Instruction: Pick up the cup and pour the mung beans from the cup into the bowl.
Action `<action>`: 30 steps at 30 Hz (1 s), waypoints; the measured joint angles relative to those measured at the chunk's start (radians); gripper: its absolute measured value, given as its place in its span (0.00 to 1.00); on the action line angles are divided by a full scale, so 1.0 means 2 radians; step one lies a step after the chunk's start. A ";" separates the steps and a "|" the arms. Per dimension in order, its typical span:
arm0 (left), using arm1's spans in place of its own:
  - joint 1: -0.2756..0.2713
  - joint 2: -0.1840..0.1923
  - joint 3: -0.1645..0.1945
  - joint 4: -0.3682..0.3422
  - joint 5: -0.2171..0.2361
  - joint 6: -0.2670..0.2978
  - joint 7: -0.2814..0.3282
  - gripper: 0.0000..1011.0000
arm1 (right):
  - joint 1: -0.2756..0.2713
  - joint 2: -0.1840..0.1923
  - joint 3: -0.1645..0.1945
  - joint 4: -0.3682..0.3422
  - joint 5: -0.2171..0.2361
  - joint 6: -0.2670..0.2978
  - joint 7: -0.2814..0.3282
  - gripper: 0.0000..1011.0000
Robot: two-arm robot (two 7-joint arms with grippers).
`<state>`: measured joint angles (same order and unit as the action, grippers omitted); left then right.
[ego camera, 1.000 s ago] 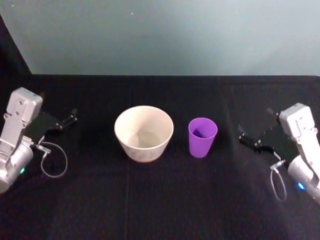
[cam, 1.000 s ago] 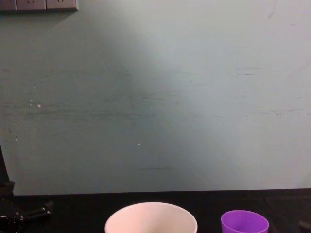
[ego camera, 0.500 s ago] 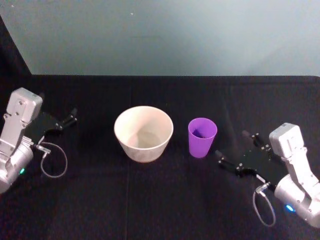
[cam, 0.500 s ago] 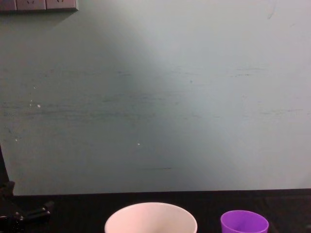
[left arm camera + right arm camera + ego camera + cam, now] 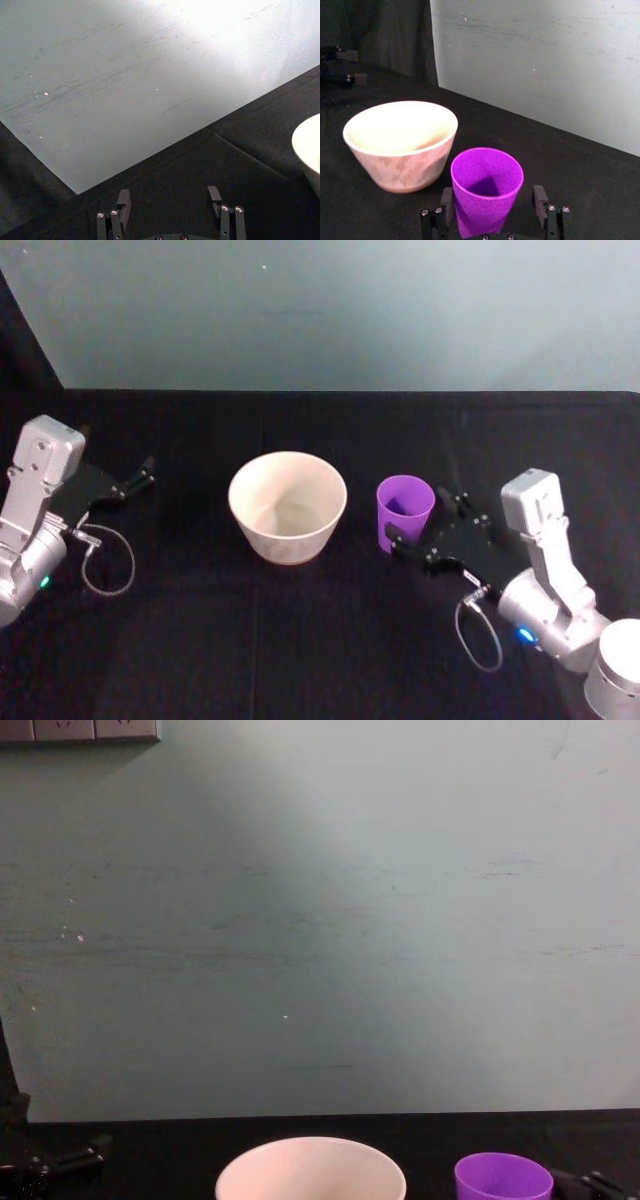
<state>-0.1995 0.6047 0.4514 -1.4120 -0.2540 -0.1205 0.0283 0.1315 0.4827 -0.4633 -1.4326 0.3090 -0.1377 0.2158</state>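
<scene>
Beside round bowl (image 5: 288,505), tapered plastic cup (image 5: 404,512).

The table (image 5: 300,650) is being shown draped all in black, and a faint crease (image 5: 262,430) is being carried from its far edge toward its near edge. Right behind the far edge, a pale green wall (image 5: 340,310) is being seen, marked by thin scuffs and scratches. A row of grey socket plates (image 5: 80,729) is being cut off high on that wall. A dark curtain (image 5: 22,350) is being seen past the table's far left corner.
</scene>
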 joint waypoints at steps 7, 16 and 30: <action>0.000 0.000 0.000 0.000 0.000 0.000 0.000 0.99 | 0.024 -0.032 0.001 0.042 0.005 -0.008 0.016 0.99; 0.000 0.000 0.000 0.000 0.000 0.000 0.000 0.99 | 0.037 -0.057 0.005 0.069 0.007 -0.012 0.031 0.99; 0.000 0.000 0.000 0.000 0.000 0.000 0.000 0.99 | 0.037 -0.071 0.018 0.075 -0.001 -0.010 0.040 0.92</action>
<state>-0.1995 0.6047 0.4514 -1.4120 -0.2539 -0.1205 0.0283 0.2062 0.3404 -0.4265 -1.2817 0.3063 -0.1573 0.2950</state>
